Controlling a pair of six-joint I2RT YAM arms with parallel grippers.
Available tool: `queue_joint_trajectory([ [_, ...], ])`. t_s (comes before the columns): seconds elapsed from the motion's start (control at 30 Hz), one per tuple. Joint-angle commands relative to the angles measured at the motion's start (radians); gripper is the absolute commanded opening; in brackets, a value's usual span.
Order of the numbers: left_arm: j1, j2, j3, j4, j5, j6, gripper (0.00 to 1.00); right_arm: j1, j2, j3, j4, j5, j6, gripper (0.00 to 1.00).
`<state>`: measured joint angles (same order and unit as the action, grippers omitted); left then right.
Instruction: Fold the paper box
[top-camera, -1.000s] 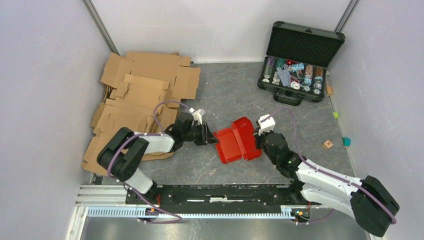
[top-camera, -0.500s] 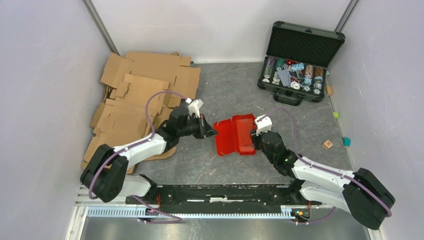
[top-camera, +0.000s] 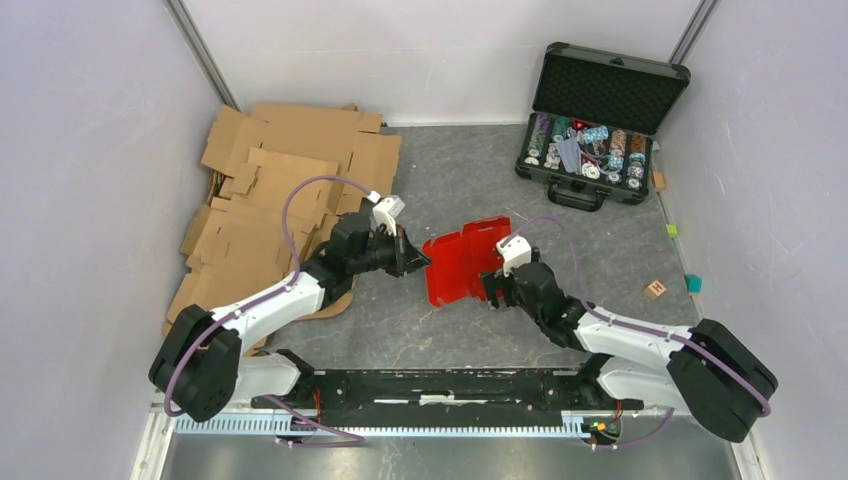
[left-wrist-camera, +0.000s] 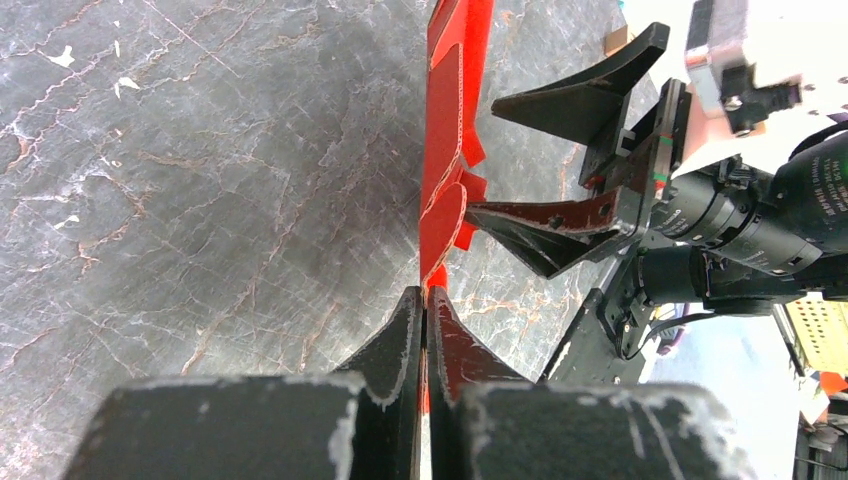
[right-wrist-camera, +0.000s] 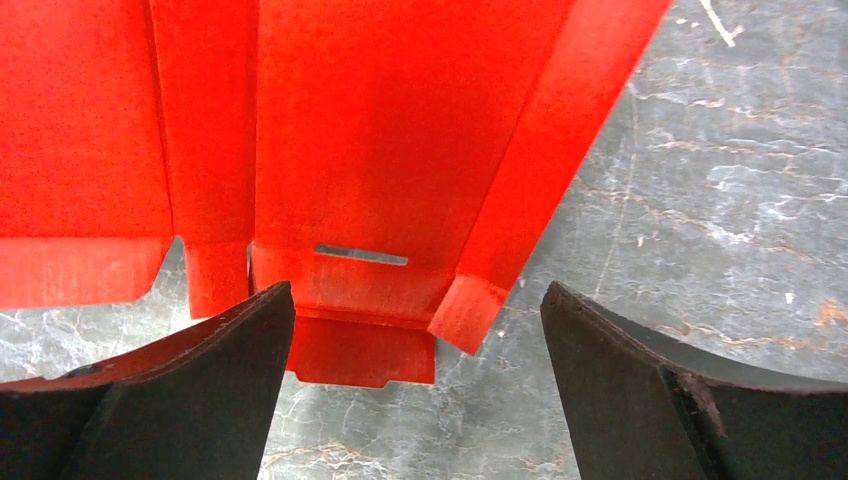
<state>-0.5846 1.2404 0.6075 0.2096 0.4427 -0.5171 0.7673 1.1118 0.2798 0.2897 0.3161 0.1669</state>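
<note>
The paper box (top-camera: 462, 262) is a bright red creased sheet, unfolded, standing tilted on the grey table between the two arms. My left gripper (top-camera: 418, 262) is shut on its left edge; in the left wrist view the sheet (left-wrist-camera: 443, 130) runs edge-on straight out from the pinched left gripper (left-wrist-camera: 424, 292). My right gripper (top-camera: 490, 286) is open at the sheet's right side. In the right wrist view the slotted panel and flaps (right-wrist-camera: 380, 130) lie just ahead of the right gripper (right-wrist-camera: 417, 292), whose wide-spread fingers (right-wrist-camera: 215, 370) touch nothing.
Brown cardboard sheets (top-camera: 280, 190) are piled at the left, under the left arm. An open black case of poker chips (top-camera: 598, 125) stands at the back right. A small wooden cube (top-camera: 656, 289) and a teal block (top-camera: 693, 283) lie by the right wall.
The left gripper closed on the sheet's left edge and tipped it up. The right gripper let go of the right side, opened wide and sank slightly toward the table.
</note>
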Motion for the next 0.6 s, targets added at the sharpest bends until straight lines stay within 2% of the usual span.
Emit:
queue_joint_trajectory([
  [0.0,-0.003,0.000,0.010,0.011,-0.003,0.055,0.04,0.001,0.047,0.050,-0.007,-0.047,-0.018,0.98],
  [0.13,-0.004,0.007,0.020,-0.012,-0.013,0.073,0.04,0.002,0.022,0.047,-0.007,-0.004,-0.018,0.97],
  [0.3,-0.015,0.020,0.046,-0.051,-0.026,0.086,0.04,0.001,-0.021,0.008,0.035,-0.030,-0.019,0.96],
  [0.43,-0.026,0.032,0.074,-0.091,-0.052,0.080,0.04,0.001,0.026,0.043,-0.047,0.043,0.014,0.98],
  [0.57,-0.031,0.042,0.088,-0.116,-0.077,0.070,0.04,0.001,0.022,0.029,-0.072,0.034,0.016,0.98],
])
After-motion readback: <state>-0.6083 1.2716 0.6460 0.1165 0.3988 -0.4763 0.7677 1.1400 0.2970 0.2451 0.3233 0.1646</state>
